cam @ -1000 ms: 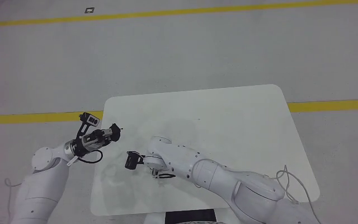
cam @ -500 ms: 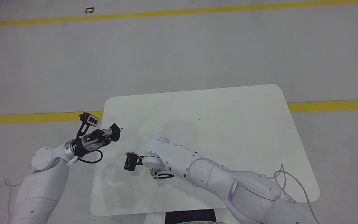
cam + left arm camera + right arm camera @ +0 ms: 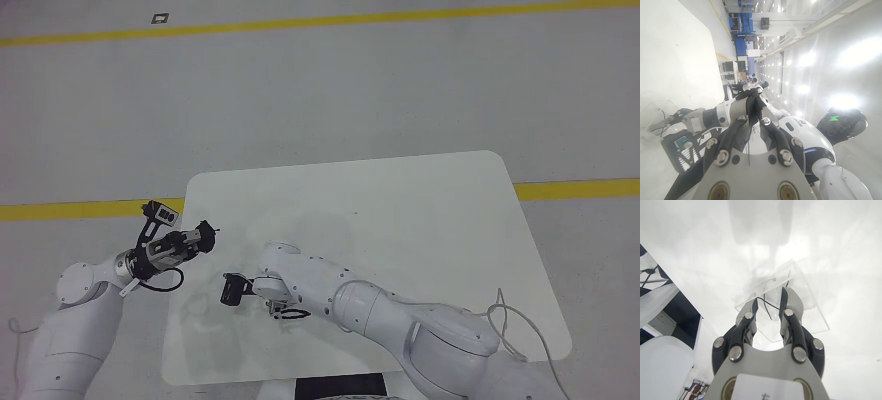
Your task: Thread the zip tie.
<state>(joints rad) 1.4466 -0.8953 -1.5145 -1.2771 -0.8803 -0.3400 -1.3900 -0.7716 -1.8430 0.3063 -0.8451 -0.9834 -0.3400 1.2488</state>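
Over the clear tray (image 3: 806, 313), right fingers (image 3: 783, 300) just hang spread open while left fingers (image 3: 737, 111) pinch a black zip tie (image 3: 749, 151).

The zip tie (image 3: 749, 153) shows as a thin black strip between the linkages of the left gripper (image 3: 753, 95), whose closed fingers (image 3: 738, 108) cover the rest of it; in the top view, at the table's (image 3: 430, 220) left edge, it is too small to tell. The clear tray (image 3: 810, 306) by that edge has its near side partly covered by the right gripper (image 3: 770, 294), whose spread fingers (image 3: 791, 298) also hide parts of the loose black ties (image 3: 765, 306) lying in it. In the left wrist view the tray runs off the picture's edge.
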